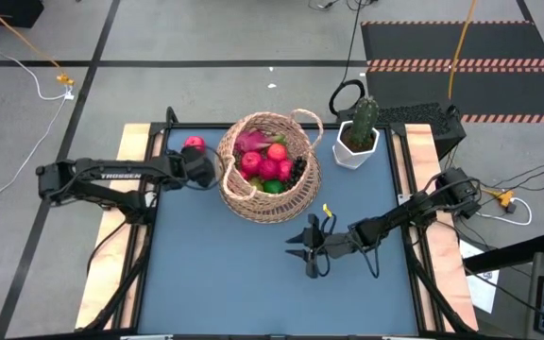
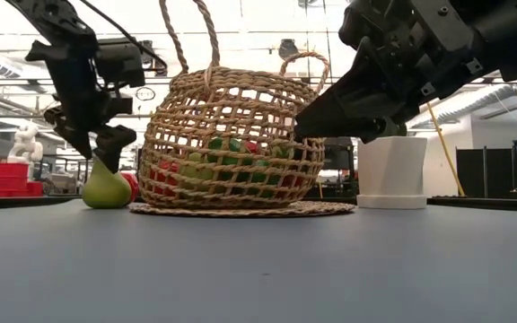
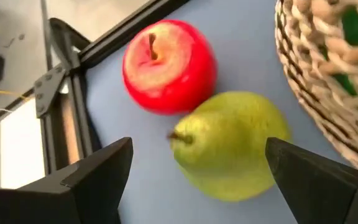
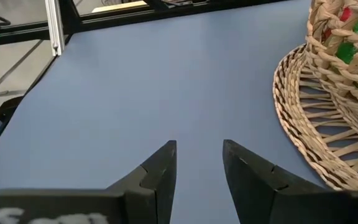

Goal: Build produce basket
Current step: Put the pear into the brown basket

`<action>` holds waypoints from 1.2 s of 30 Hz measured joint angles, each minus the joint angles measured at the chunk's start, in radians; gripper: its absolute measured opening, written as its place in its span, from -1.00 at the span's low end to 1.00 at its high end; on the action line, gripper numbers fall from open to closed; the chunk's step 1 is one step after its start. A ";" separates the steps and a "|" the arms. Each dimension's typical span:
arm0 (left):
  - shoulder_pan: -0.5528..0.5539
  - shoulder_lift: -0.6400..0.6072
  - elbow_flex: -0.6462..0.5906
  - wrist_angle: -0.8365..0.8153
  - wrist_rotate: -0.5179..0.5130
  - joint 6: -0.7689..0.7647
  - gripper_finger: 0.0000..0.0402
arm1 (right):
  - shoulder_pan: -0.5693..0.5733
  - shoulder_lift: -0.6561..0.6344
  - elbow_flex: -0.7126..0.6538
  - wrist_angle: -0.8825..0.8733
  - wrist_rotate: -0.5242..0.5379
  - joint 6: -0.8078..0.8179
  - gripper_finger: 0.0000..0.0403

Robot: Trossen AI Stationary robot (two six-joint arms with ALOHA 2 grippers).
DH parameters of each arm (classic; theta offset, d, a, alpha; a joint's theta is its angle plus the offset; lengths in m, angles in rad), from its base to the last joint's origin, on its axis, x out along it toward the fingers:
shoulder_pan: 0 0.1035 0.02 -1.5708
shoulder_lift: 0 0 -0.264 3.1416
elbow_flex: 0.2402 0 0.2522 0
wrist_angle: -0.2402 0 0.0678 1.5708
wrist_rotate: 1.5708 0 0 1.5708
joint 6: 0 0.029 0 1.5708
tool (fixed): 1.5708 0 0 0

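Note:
The tan wicker basket [image 1: 270, 168] stands on its flat woven base [image 2: 240, 208] at the table's middle. It holds several pieces of produce: pink-red fruits [image 1: 264, 166], a green one [image 1: 273, 187] and dark grapes [image 1: 297, 170]. On the table left of the basket lie a red apple [image 3: 168, 65] and a yellow-green pear [image 3: 232, 144], side by side. My left gripper [image 3: 197, 168] hovers open just above the pear [image 2: 106, 188], a finger on either side. My right gripper [image 1: 308, 247] hangs near the basket's near right side, its fingers [image 4: 160, 168] a little apart with nothing between them.
A white hexagonal pot [image 1: 355, 151] with a green cactus [image 1: 364, 115] stands at the far right, close to the basket. A small yellow tag sits on my right gripper's cable. The blue table top [image 1: 225, 274] is bare on its near half.

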 joint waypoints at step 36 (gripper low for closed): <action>-0.118 -0.190 -0.047 -0.084 0.307 0.019 0.08 | 0.006 0.007 0.001 0.026 0.004 0.144 -0.39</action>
